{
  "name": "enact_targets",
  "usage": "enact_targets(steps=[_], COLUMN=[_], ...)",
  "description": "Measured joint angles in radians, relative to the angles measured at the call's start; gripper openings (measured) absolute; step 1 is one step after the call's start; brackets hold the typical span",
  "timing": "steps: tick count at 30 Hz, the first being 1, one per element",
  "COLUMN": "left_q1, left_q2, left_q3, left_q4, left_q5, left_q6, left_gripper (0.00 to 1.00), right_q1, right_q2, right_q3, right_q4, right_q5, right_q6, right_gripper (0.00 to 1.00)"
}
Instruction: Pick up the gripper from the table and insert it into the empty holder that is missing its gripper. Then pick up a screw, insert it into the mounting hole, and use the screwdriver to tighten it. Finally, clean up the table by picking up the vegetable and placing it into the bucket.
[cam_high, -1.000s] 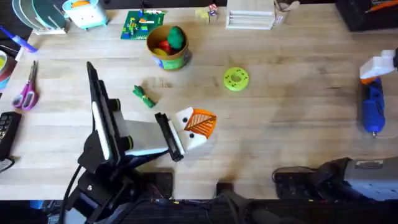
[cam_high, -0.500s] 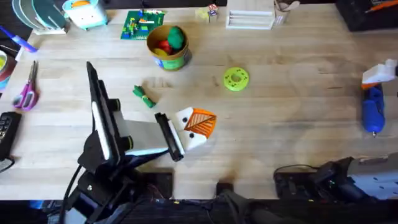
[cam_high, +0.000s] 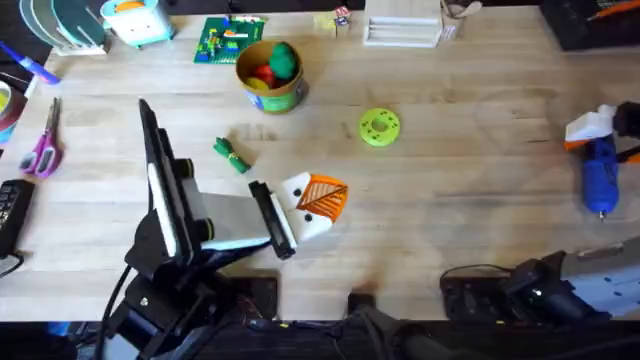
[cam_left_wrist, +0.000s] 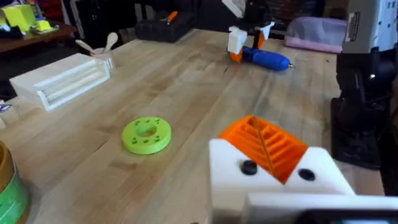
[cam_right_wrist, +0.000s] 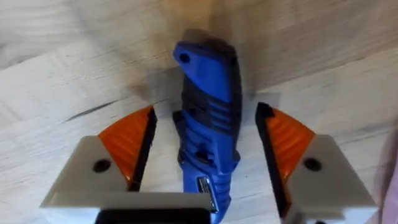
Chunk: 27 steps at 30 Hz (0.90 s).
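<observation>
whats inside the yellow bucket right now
In the overhead view the bucket holds a round green toy and a red toy. Anything beneath them is covered. The small dark-green vegetable lies outside it on the table.

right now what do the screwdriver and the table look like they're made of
The screwdriver: blue moulded plastic, judging by its glossy shell, with darker ribbed grip panels that may be rubber. The table: pale wood with visible grain and plank seams, matte finish; solid or veneer can't be told.
</observation>
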Motion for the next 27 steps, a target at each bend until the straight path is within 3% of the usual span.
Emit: enact_targets(steps=[11, 13, 18, 23, 27], left_q1=[0.0, 0.0, 0.0, 0.0, 0.0], left_q2=[0.0, 0.0, 0.0, 0.0, 0.0], left_q3=[0.0, 0.0, 0.0, 0.0, 0.0], left_q4=[0.0, 0.0, 0.0, 0.0, 0.0], left_q5=[0.0, 0.0, 0.0, 0.0, 0.0], left_q6=[0.0, 0.0, 0.0, 0.0, 0.0], left_gripper=[0.012, 0.012, 0.012, 0.012, 0.012], right_q1=[0.0, 0.0, 0.0, -0.004, -0.004], right_q2=[0.023, 0.023, 0.023, 0.026, 0.027], right_q3=[0.0, 0.0, 0.0, 0.0, 0.0], right_q4=[0.009, 0.012, 0.033, 0.043, 0.043], right_q5=[-0.003, -0.004, 0.0, 0.007, 0.007], right_q6=[0.0, -0.002, -0.01, -0.017, -0.015], right_gripper=[0.928, 0.802, 0.364, 0.036, 0.025])
